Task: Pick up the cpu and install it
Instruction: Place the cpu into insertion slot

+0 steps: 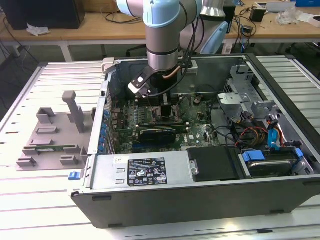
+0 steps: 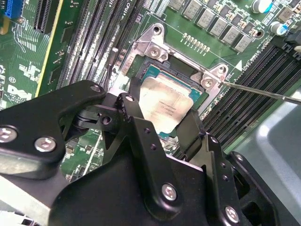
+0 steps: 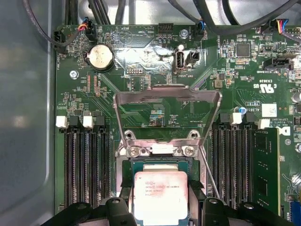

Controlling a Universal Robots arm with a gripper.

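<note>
The cpu (image 2: 165,107), a small square chip with a pale silver top, lies level over the open socket (image 2: 155,70) on the green motherboard; in the first wrist view the cpu (image 3: 160,195) sits just under the raised metal load plate (image 3: 167,94). My gripper (image 2: 162,117) is shut on it, with one black finger (image 2: 133,106) on one edge and another on the opposite edge. Whether the chip rests in the socket or hovers just above it I cannot tell. In the exterior view the gripper (image 1: 162,107) reaches down inside the computer case (image 1: 200,195).
A thin socket lever (image 2: 263,92) sticks out beside the socket. Memory slots flank it, one holding a green memory stick (image 3: 265,165). A black expansion card (image 1: 157,132), power supply (image 1: 140,170) and cables (image 1: 250,132) crowd the case. A grey fixture (image 1: 52,135) stands on the exterior view's left.
</note>
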